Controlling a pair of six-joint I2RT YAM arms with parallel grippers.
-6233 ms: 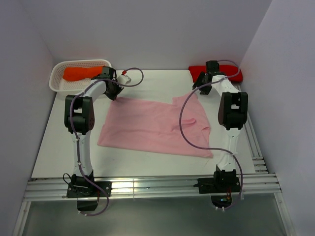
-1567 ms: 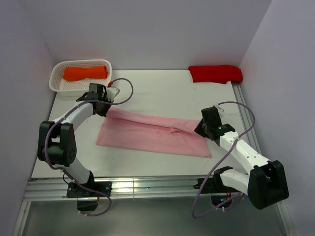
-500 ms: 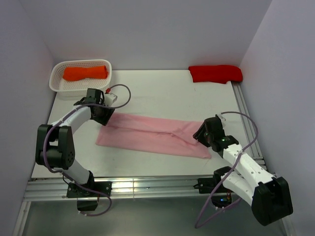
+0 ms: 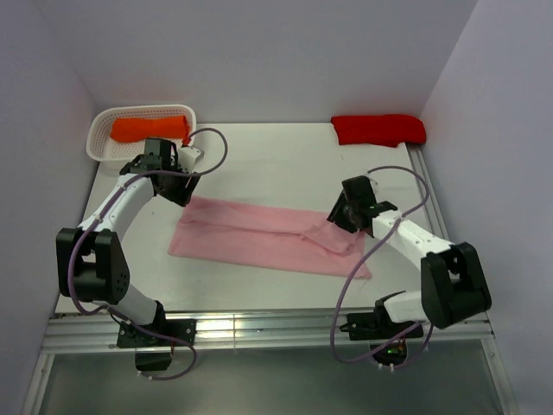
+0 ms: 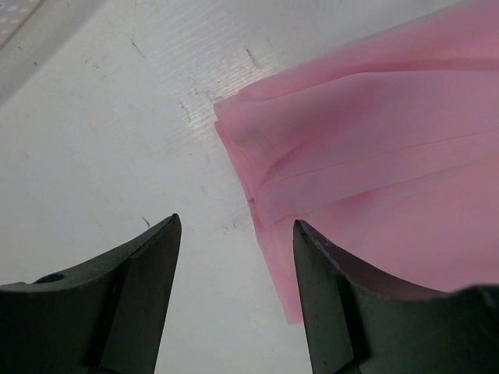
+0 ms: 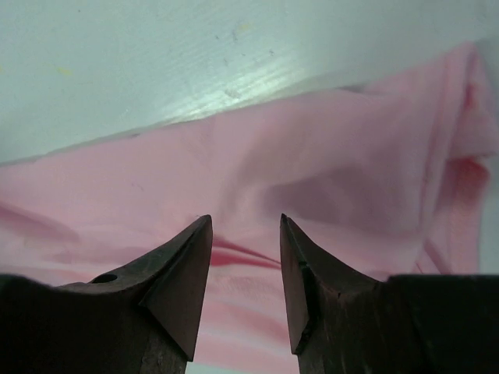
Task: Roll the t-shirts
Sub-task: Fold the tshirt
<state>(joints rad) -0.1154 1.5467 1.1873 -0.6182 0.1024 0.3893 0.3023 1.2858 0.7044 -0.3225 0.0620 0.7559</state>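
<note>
Lengthwise folded into a long band, the light pink t-shirt [image 4: 259, 235] lies flat across the middle of the white table [image 4: 276, 160], with layered edges showing at its left end. The left gripper [image 5: 235, 226] hovers at that far-left corner, jaws spread with nothing between them. The right gripper [image 6: 245, 222] hangs over the rumpled right end, jaws likewise parted and empty. An orange t-shirt [image 4: 151, 128] sits in a white basket [image 4: 99, 147] at the far left, and a red t-shirt [image 4: 378, 129] lies at the far right.

Pink t-shirt [image 5: 374, 156] partly beyond wrist-view edge
</note>
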